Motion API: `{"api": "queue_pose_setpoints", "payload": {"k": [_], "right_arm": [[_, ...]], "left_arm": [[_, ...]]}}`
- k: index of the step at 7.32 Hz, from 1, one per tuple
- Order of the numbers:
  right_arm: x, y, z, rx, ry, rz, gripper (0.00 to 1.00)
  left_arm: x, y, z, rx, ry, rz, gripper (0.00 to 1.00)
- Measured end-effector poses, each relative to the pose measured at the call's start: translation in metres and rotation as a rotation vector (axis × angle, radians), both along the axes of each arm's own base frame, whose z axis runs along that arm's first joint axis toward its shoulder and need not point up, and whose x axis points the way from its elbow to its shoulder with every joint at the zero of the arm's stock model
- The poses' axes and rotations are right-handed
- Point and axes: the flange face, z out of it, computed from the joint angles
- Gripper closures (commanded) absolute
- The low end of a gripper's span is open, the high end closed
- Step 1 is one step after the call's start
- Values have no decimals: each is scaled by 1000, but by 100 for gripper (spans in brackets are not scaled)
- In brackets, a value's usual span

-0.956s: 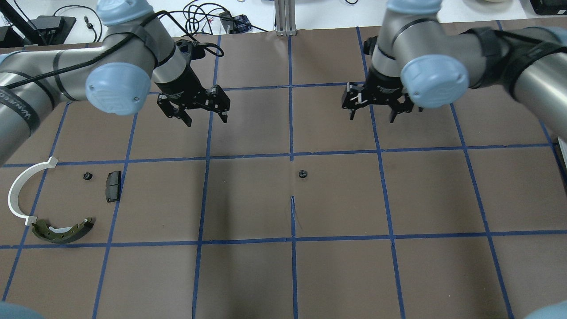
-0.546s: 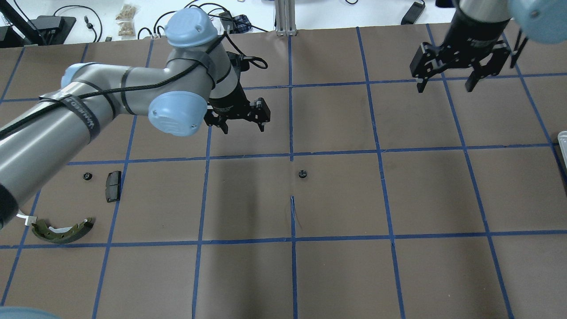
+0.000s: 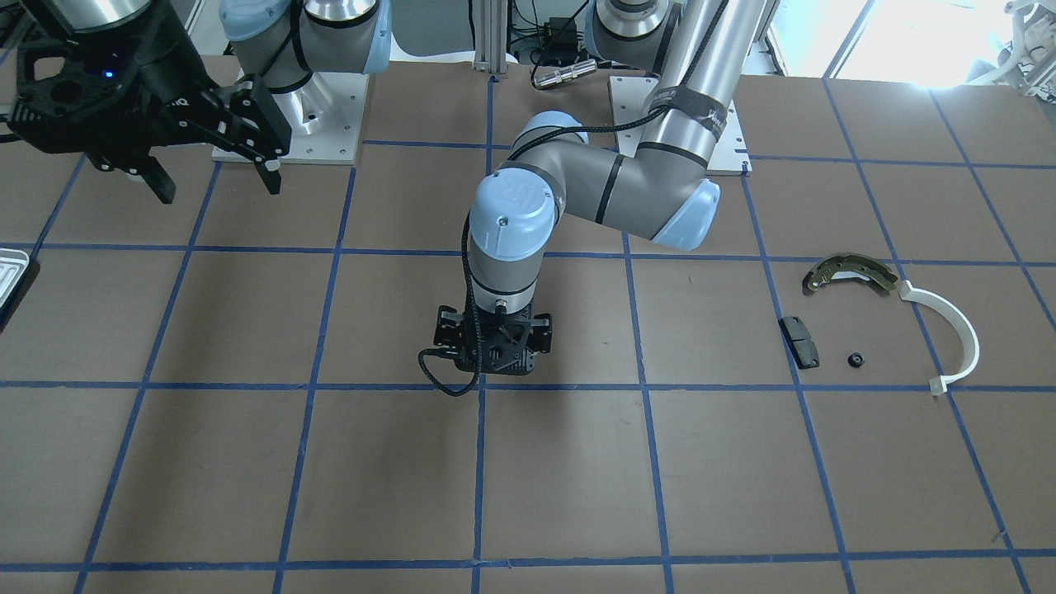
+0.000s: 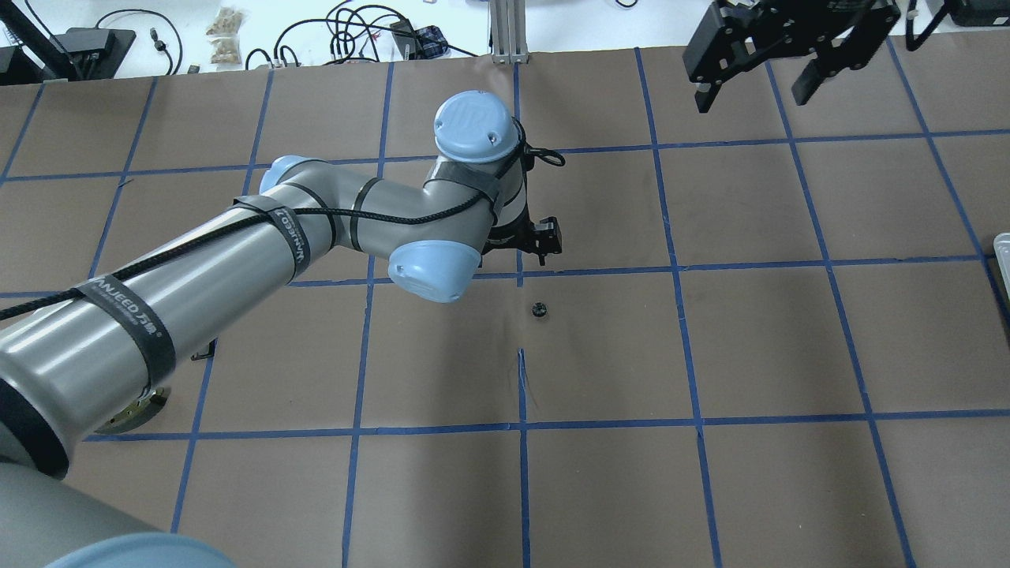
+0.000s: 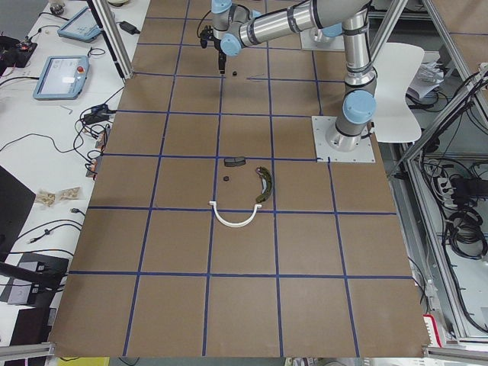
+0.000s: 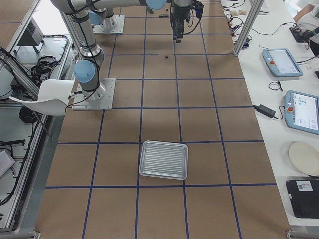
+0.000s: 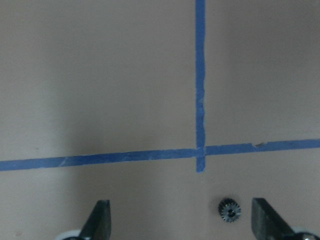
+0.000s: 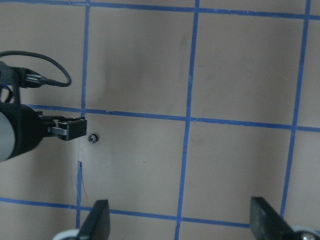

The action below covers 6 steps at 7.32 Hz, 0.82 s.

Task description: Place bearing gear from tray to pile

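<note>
My left pincer (image 7: 181,204) hangs wide open and empty. The bearing gear (image 7: 229,209) lies on the counter (image 7: 100,75) at the lower right of the wrist view, near my right-hand finger. My right pincer (image 4: 750,93) is open too, up in the overhead's top right. The arm strap (image 4: 130,312) reads "ANJEED". The tray (image 6: 163,159) is well apart, and the pile (image 3: 850,272) sits at the front view's right.

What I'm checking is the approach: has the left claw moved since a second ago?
Yes. In the overhead view the left claw moved rightward, to the central tape crossing just beyond the gear.
</note>
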Motion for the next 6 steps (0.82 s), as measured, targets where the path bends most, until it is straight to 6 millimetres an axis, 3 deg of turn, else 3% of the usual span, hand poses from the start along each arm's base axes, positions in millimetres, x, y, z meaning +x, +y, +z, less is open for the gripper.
{"api": "queue_pose_setpoints", "payload": {"k": [3,6], "right_arm": [[-2,-5,-60,0,26,-11,0],[-8,5,-84,-19,78,-14,0]], "left_arm": [[-22,21,-34,-10,-15,-32,7],[-22,33,-50,22,-9,-42,23]]}}
